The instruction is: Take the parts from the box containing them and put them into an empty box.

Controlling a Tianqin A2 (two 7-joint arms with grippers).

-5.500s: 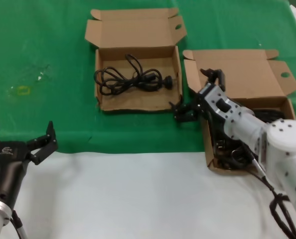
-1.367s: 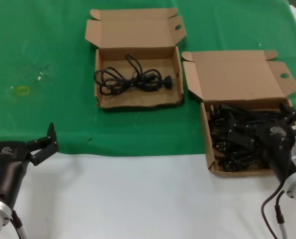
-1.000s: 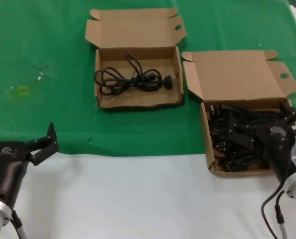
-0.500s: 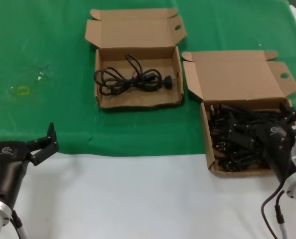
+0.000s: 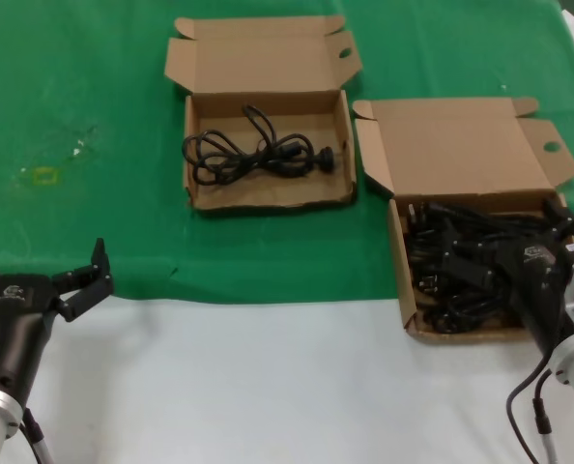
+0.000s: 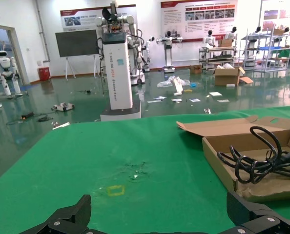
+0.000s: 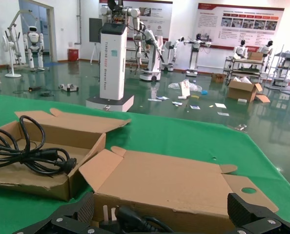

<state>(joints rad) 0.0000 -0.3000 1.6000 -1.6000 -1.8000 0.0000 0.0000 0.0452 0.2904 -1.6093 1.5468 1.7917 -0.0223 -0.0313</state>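
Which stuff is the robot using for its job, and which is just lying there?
For the job: the full box, its pile of cords, the other box with one cord in it, right hand.

Just there: yellow mark on the green cloth, idle left hand.

Two shallow brown cardboard boxes lie open on the green cloth before me. The far box, with the short lid and a narrow tuck strip, sits toward my left; its lid lies folded back flat, a round hole near one corner. One thin black cord lies coiled loosely across its floor, its chunky plug end toward my right. The near box, on my right, has a tall plain lid leaning back, slanted ear flaps spread, a round hole in the right ear. Its tray holds a tangled heap of black cords and plugs filling it. The boxes stand just beside each other, apart.
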